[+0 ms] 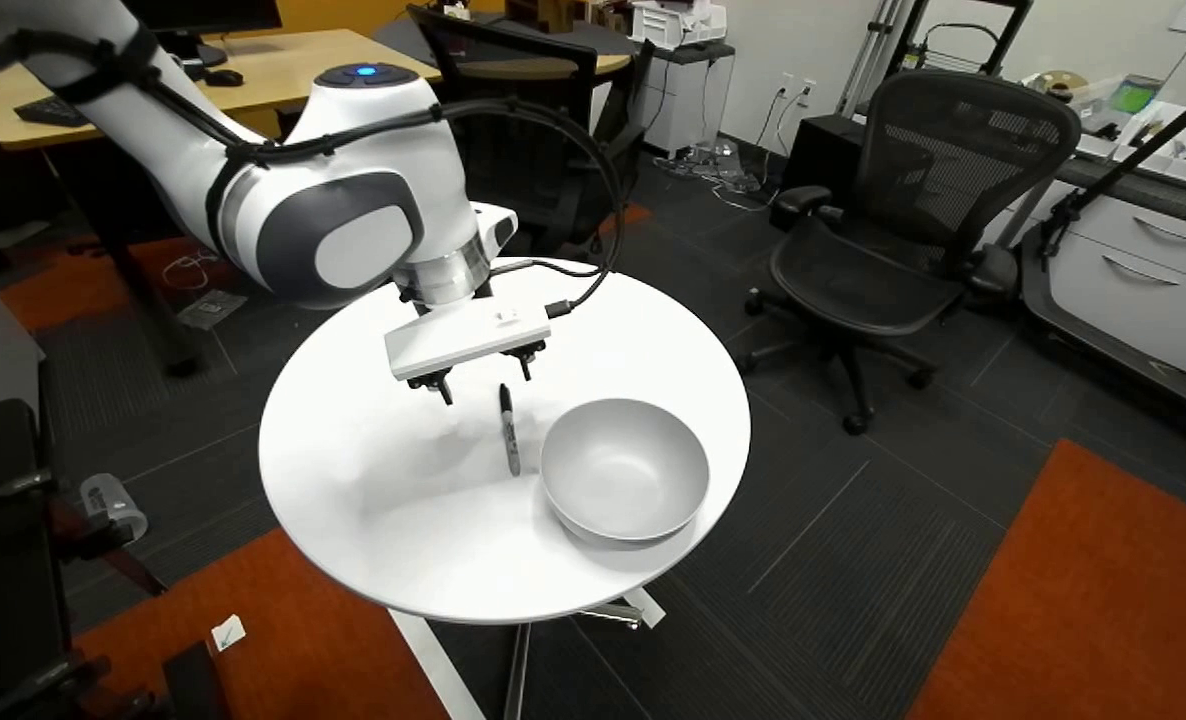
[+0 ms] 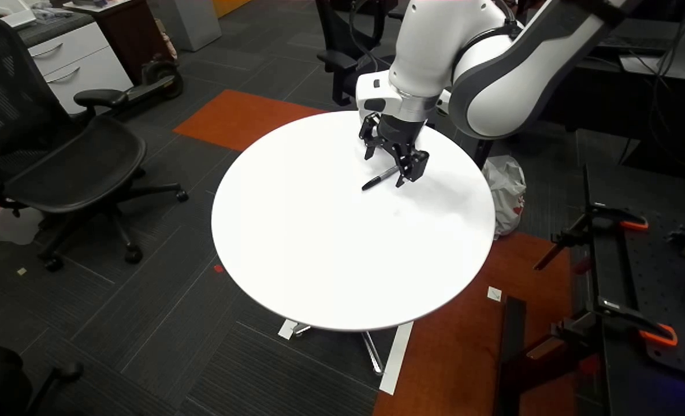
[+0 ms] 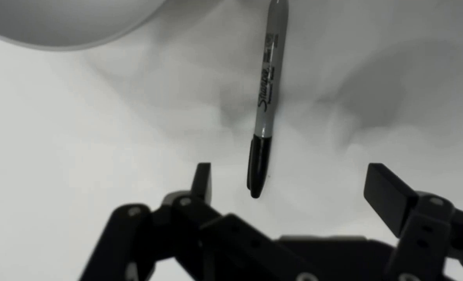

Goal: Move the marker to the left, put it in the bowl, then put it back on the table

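Note:
The marker (image 1: 510, 430), grey with a black cap, lies flat on the round white table (image 1: 383, 540). In an exterior view, its grey end is partly behind my gripper (image 2: 384, 167). The silver-grey bowl (image 1: 623, 475) stands on the table right beside the marker in an exterior view. I cannot make the bowl out in the exterior view with the bare tabletop (image 2: 319, 231). My gripper (image 1: 486, 386) is open and empty above the table near the cap end. In the wrist view the marker (image 3: 268, 86) points down between the fingers (image 3: 289, 171), nearer the left one. The bowl (image 3: 67, 39) is cut off at upper left.
A black mesh office chair (image 1: 883, 230) stands beyond the table's edge and also shows in an exterior view (image 2: 65, 156). A black workbench with orange-handled clamps (image 2: 637, 289) stands on the table's other side. A wooden desk (image 1: 293, 65) is behind the arm.

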Available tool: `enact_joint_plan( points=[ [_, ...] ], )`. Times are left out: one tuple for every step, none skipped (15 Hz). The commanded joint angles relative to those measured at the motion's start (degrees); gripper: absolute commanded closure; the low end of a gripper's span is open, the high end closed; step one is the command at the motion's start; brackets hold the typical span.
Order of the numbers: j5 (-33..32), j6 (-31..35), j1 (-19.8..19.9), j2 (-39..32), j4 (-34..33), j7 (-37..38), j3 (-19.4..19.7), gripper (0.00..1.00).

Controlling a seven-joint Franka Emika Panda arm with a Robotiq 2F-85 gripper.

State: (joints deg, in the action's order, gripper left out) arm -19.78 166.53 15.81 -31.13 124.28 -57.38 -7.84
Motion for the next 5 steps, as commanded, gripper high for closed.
enact_joint_plan(
  points=[
    [1.7, 0.4, -0.3, 1.9, 0.8, -1.8, 0.1, 0.0],
    [2.0, 0.2, -0.2, 1.9, 0.7, -1.8, -0.1, 0.0],
    [1.6, 0.1, -1.2, 0.6, 0.0, -0.9, 0.9, 0.0],
    [1.7, 0.1, -1.2, 0.6, 0.0, -0.8, 1.0, 0.0],
    [1.7, 0.1, -1.2, 0.4, 0.0, -0.8, 1.0, 0.0]
  ],
)
